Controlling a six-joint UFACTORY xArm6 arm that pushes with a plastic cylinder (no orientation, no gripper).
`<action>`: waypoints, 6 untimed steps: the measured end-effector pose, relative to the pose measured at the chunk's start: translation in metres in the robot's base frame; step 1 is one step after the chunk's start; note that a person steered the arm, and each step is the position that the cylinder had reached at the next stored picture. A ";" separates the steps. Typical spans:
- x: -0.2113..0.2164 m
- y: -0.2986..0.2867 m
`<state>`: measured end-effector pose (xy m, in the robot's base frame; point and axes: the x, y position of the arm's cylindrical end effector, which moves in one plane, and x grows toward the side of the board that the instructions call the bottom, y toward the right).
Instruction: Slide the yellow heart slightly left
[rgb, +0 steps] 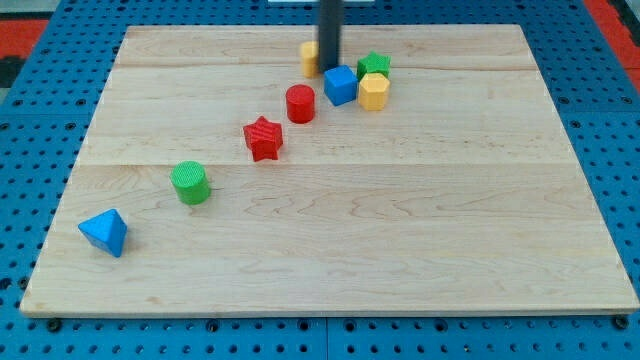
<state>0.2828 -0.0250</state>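
Note:
The yellow heart (309, 57) lies near the view's top centre of the wooden board, mostly hidden behind the rod, so its shape is hard to make out. My tip (329, 68) rests at the heart's right side, touching or nearly touching it. Just right of the tip sits a blue cube (340, 85), then a yellow hexagonal block (373, 91) and a green star-like block (375, 66) behind it.
A red cylinder (300, 103), a red star (263, 138), a green cylinder (190, 183) and a blue pyramid-like block (105, 232) run diagonally down to the view's bottom left. The wooden board (400, 230) lies on a blue pegboard.

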 end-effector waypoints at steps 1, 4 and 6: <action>-0.023 -0.008; -0.028 0.032; -0.030 0.047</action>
